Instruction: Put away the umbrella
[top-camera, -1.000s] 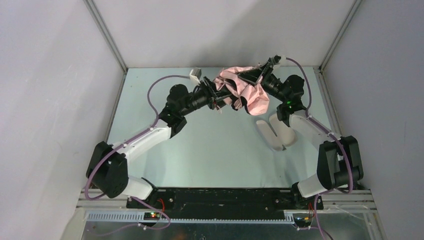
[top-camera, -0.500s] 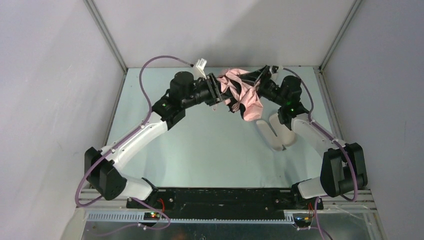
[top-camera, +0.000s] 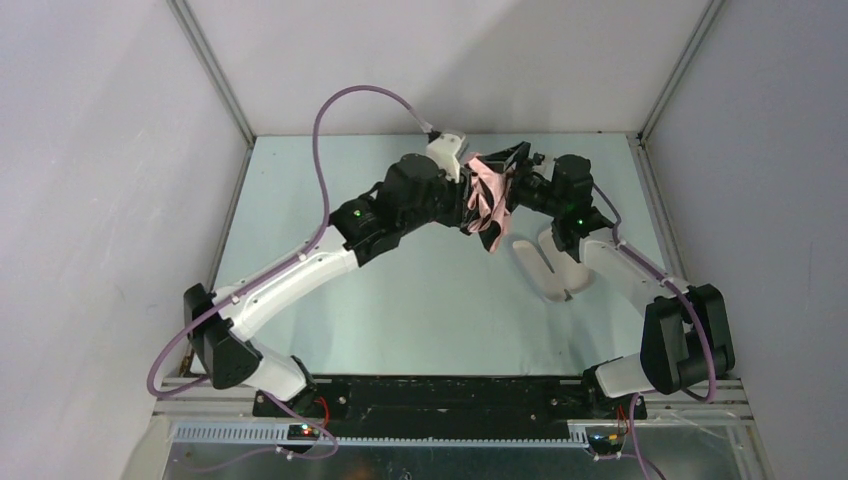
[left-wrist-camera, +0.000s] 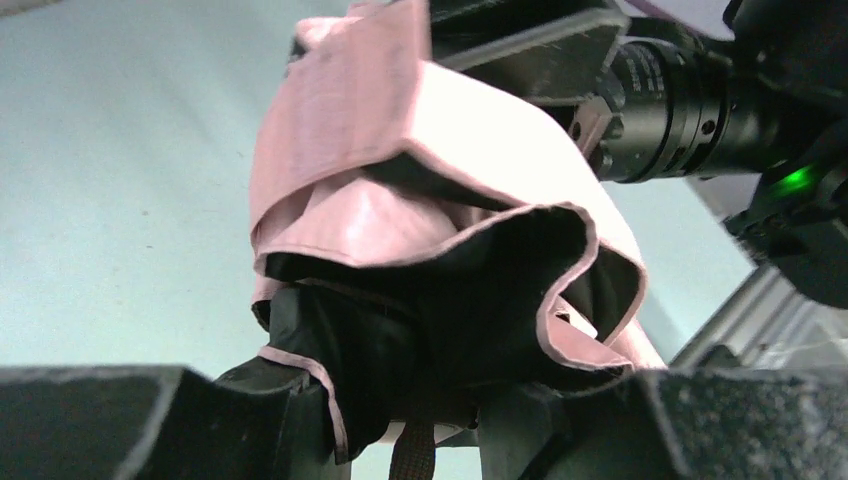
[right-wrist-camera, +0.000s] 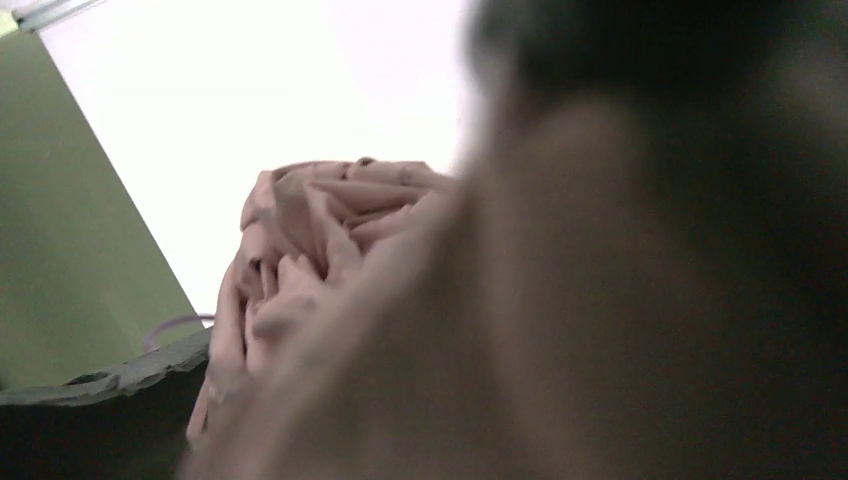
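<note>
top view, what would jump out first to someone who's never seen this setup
A crumpled pink umbrella with a black underside, bunched up over the far middle of the table. The left hand grips it from one side and the right hand meets it from the other. Nearer and to the right, a pale oblong case lies on the table.

The umbrella (top-camera: 487, 197) is thin pale pink cloth, matt and deeply creased, with a black underside that has a faint sheen. Just right of the umbrella, the off-white case (top-camera: 548, 272) looks like smooth hard plastic. Beneath the umbrella, the tabletop (top-camera: 420, 310) is smooth, pale and softly reflective. The left gripper (left-wrist-camera: 408, 405) has grainy matt black jaws.
</note>
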